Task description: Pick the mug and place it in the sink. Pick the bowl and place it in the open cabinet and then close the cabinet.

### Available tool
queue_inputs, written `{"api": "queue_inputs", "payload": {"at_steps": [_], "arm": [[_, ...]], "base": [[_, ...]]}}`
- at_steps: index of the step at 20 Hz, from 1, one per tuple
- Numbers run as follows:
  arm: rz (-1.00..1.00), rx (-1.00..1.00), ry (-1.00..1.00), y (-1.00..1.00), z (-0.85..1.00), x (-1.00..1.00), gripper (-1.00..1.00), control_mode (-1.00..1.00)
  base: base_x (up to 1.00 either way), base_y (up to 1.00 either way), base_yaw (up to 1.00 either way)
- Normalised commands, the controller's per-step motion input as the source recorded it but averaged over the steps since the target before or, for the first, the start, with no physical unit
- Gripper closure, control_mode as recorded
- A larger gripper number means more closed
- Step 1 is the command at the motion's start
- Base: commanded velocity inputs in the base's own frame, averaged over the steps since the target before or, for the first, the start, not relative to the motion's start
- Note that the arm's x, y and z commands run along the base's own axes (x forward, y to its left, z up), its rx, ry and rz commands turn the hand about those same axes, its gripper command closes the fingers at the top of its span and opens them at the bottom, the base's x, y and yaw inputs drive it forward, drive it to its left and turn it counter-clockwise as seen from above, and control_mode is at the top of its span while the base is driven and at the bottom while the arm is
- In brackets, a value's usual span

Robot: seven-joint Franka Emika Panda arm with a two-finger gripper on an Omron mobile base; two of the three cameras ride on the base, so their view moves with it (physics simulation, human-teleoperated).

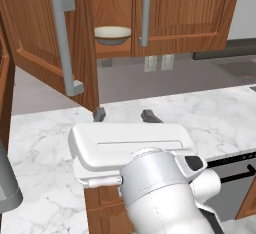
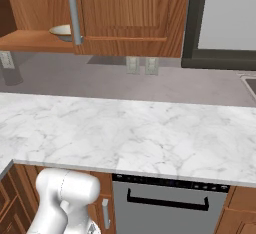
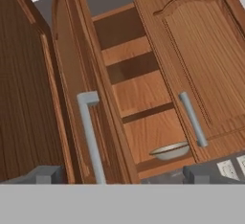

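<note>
Left base cam: behind arm, looking forward over bench (image 1: 45, 143) at cabinet (image 1: 185, 13). Right base cam: same bench, cabinet upper left. Hand cam: close, tilted, facing open cabinet; all share bowl (image 3: 170, 150).

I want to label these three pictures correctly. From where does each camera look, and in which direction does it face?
Left base view: behind the arm on its left, facing forward at the open cabinet door and the bowl on the shelf; the white arm and open claw show.
Right base view: behind on the right, facing the marble counter and dishwasher; the arm's white joint shows at lower left.
Hand view: on the hand, tilted, looking up into the cabinet; two dark fingertips show.
All three share the bowl and cabinet.
</note>
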Motion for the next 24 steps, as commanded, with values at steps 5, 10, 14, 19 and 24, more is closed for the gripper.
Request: {"api": "queue_inputs", "payload": {"at_steps": [5,10,14,19,24], "arm": [[0.00,0.00,0.00,0.18,-0.06,0.00,-1.00,-1.00],[0.00,0.00,0.00,0.19,0.00,0.03,-1.00,-1.00],[0.00,0.00,0.00,0.19,0.00,0.22,-1.00,-1.00],[-0.03,0.00,0.02,0.10,0.00,0.33,-1.00,-1.00],[-0.04,0.00,0.05,0.02,0.00,0.36,-1.00,-1.00]], "base": [[0.00,0.00,0.00],[0.00,0.00,0.00],[0.00,0.00,0.00],[0.00,0.00,0.00],[0.00,0.00,0.00]]}}
